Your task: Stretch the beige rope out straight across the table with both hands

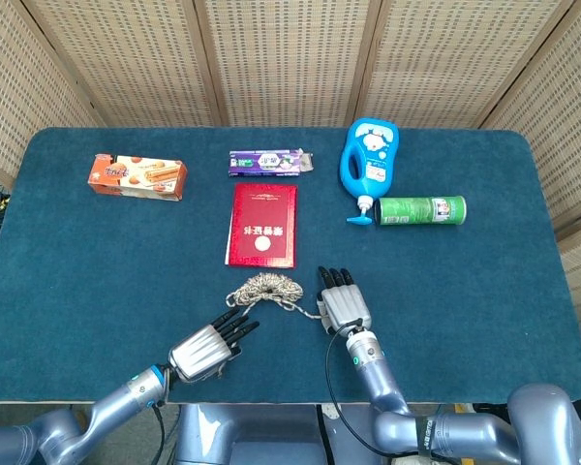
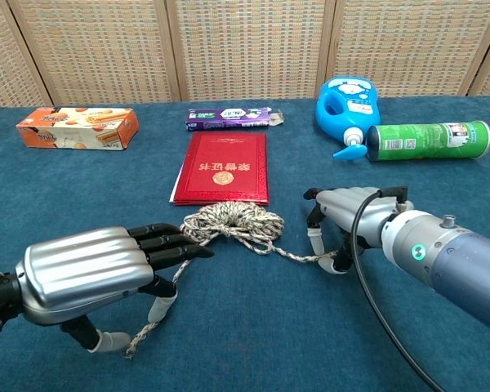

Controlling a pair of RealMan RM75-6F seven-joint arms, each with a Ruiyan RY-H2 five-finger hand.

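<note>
The beige rope [image 1: 264,287] lies in a loose coil on the blue table [image 1: 484,300], just in front of the red booklet. One tail of the rope [image 2: 173,282] runs toward the front edge and passes under my left hand [image 2: 90,273]. That hand [image 1: 205,349] hovers low with its fingers stretched toward the coil and holds nothing. My right hand [image 2: 351,214] is to the right of the coil with its fingers bent down to the cloth. The rope's short right end is pinched between its thumb and a finger. In the head view the right hand [image 1: 344,306] sits beside the coil.
A red booklet [image 1: 262,225] lies just behind the coil. Further back are a biscuit box [image 1: 137,176], a purple pack [image 1: 269,163], a blue bottle [image 1: 370,165] and a green can [image 1: 421,210] lying on its side. The table's front edge runs close under both hands.
</note>
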